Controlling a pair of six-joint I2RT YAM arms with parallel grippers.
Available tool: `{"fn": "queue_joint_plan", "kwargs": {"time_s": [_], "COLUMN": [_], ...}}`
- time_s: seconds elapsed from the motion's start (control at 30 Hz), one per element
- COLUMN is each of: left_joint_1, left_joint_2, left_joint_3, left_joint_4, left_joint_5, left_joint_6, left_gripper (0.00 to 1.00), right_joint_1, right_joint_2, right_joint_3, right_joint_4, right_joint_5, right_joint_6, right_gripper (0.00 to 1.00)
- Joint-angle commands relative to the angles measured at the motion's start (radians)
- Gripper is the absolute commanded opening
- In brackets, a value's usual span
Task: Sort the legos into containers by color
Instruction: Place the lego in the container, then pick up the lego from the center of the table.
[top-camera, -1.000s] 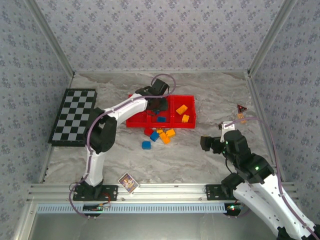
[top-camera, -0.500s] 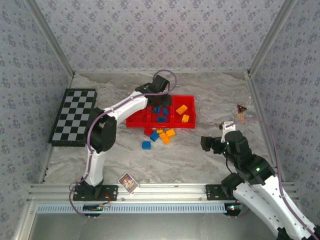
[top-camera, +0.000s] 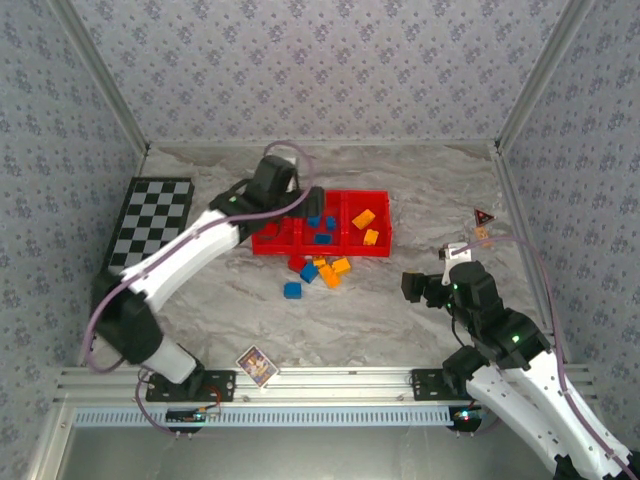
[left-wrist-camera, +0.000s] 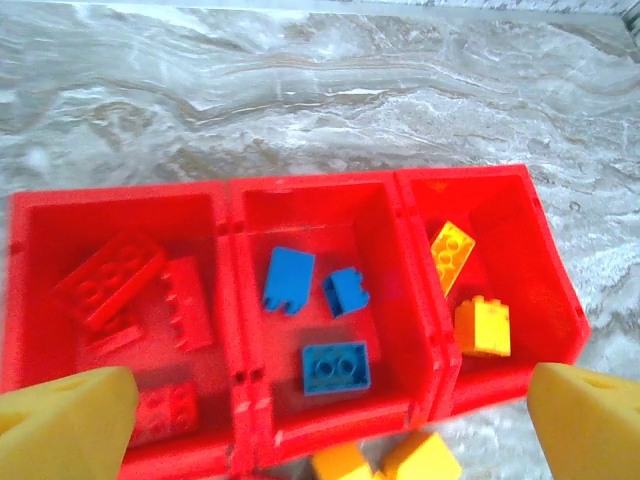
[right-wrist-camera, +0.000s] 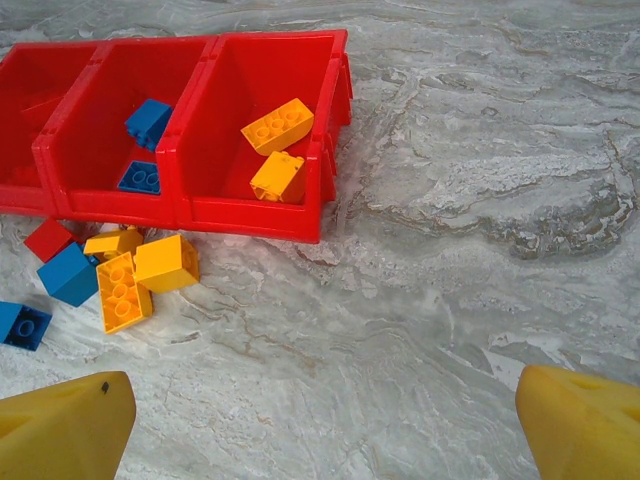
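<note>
**Both hands apart, bricks partly sorted in the red tray**

The left hand (left-wrist-camera: 327, 428) hangs above the shallow bright red plastic tray (left-wrist-camera: 310, 181). Its yellow fingertips (left-wrist-camera: 65, 420) are spread wide with nothing between them. The tray's left compartment holds red plastic bricks (left-wrist-camera: 110, 282). The middle compartment holds three blue bricks (left-wrist-camera: 336, 366), and the right one holds two orange-yellow bricks (left-wrist-camera: 481, 326).

More bricks lie loose on the grey marbled desk (right-wrist-camera: 450, 250), just in front of the tray. Three loose orange-yellow bricks (right-wrist-camera: 166, 262) are bunched together, with a loose red brick (right-wrist-camera: 48, 240) and a loose blue brick (right-wrist-camera: 68, 274) beside them. A second loose blue brick (right-wrist-camera: 22, 325) lies a little nearer.

The right hand (right-wrist-camera: 320, 425) is over bare desk, to the right of the pile, with its fingertips wide apart and empty.

A black-and-white checkered board (top-camera: 148, 232) lies at the desk's left edge. A small picture card (top-camera: 256, 365) sits near the left arm's base.
</note>
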Motion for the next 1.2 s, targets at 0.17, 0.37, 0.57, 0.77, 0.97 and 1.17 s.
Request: {"fn": "queue_joint_plan", "kwargs": {"time_s": [0.17, 0.37, 0.57, 0.77, 0.97, 1.17], "left_joint_1": [-0.068, -0.161, -0.233, -0.293, -0.316, -0.318], "left_joint_2": [-0.314, -0.504, -0.535, -0.448, -0.361, -0.313], "left_joint_3": [-0.332, -0.531, -0.615, -0.632, -0.614, -0.597], "left_joint_4": [-0.004, -0.020, -0.060, -0.083, -0.091, -0.090], "left_joint_5": [-0.098, -0.134, -0.151, -0.162, -0.177, -0.175], "left_joint_6": [-0.058, -0.121, -0.177, -0.283, -0.368, -0.369], "left_gripper": [1.00, 1.00, 1.00, 1.00, 1.00, 1.00], "right_joint_1": [-0.010, -0.011, -0.010, -0.003, 0.014, 0.043], "right_joint_2": [-0.003, -0.002, 0.000, -0.002, -0.002, -0.009], "right_joint_3": [-0.008, -0.010, -0.008, -0.007, -0.004, 0.001], "right_joint_4": [-0.001, -0.002, -0.006, -0.010, -0.017, -0.031], "right_joint_5": [0.022, 0.024, 0.028, 0.039, 0.053, 0.081], "right_joint_6": [0.008, 0.008, 0.010, 0.013, 0.016, 0.020], "right_gripper": [1.00, 1.00, 1.00, 1.00, 1.00, 0.99]}}
